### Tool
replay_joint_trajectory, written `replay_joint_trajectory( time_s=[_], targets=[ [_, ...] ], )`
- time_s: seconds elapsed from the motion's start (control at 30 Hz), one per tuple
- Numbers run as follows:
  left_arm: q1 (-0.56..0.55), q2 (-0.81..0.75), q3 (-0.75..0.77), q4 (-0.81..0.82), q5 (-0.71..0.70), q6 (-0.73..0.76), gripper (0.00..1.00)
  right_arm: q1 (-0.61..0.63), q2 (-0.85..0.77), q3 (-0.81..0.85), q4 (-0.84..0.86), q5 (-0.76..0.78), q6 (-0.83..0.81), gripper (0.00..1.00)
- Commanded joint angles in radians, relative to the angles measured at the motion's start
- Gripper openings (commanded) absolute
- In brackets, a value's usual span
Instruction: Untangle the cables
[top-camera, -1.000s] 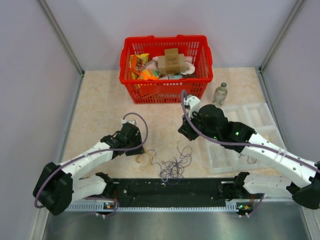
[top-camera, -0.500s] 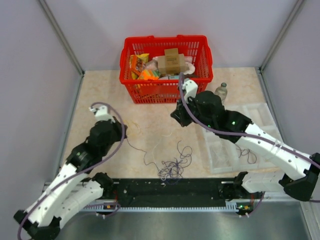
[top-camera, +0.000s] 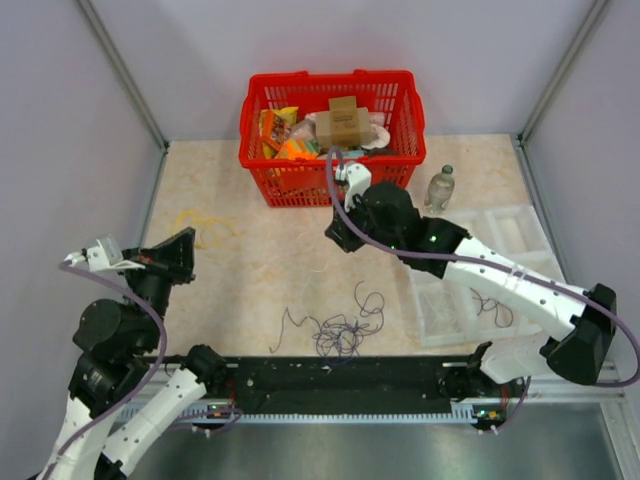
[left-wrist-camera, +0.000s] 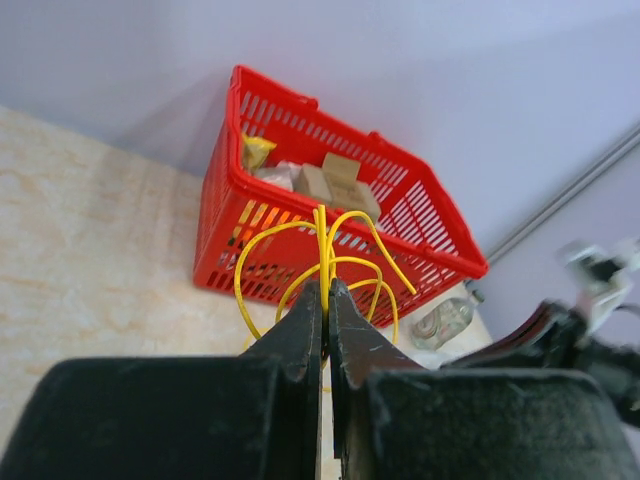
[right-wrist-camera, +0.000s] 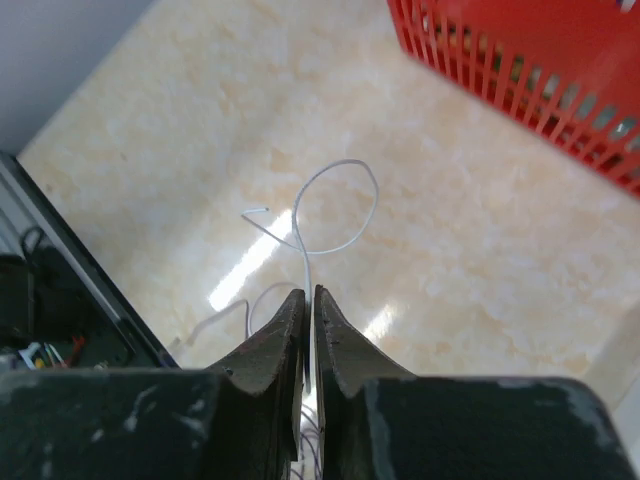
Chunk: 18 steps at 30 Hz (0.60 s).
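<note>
A tangle of dark purple cables lies on the table near the front rail, with loose strands running left and up. My left gripper is raised at the far left; in the left wrist view it is shut on a yellow cable, whose loops hang beyond the tips. The yellow cable shows faintly in the top view. My right gripper hovers in front of the basket; in the right wrist view it is shut on a thin white cable that loops above the table.
A red basket of groceries stands at the back centre, also seen from the left wrist. A small clear bottle stands to its right. A clear plastic tray lies on the right. A black rail runs along the near edge.
My left arm swung far left and upward, pulling the yellow cable out of the tangle. My right gripper moved up and left toward the basket with the white cable.
</note>
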Motion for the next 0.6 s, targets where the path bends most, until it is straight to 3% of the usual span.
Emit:
replay_joint_trajectory(
  time_s=[0.0, 0.07, 0.17, 0.33, 0.47, 0.57],
  targets=[
    [-0.001, 0.030, 0.039, 0.140, 0.040, -0.001, 0.00, -0.006, 0.005, -0.085, 0.001, -0.066, 0.020, 0.24],
    [0.001, 0.099, 0.075, 0.140, 0.147, -0.020, 0.00, -0.005, 0.006, -0.074, -0.051, -0.106, 0.003, 0.56],
    [-0.001, 0.186, 0.113, 0.108, 0.262, -0.073, 0.00, -0.008, -0.060, -0.080, -0.109, -0.117, -0.014, 0.79],
    [-0.001, 0.234, 0.035, 0.152, 0.424, -0.217, 0.00, -0.037, -0.231, -0.060, -0.082, -0.249, 0.013, 0.90],
    [0.002, 0.231, -0.089, 0.293, 0.570, -0.300, 0.00, -0.017, -0.317, -0.164, 0.191, -0.533, 0.032, 0.94],
    [0.002, 0.246, -0.114, 0.328, 0.626, -0.352, 0.00, 0.017, -0.279, -0.134, 0.158, -0.409, 0.029, 0.94]
  ],
)
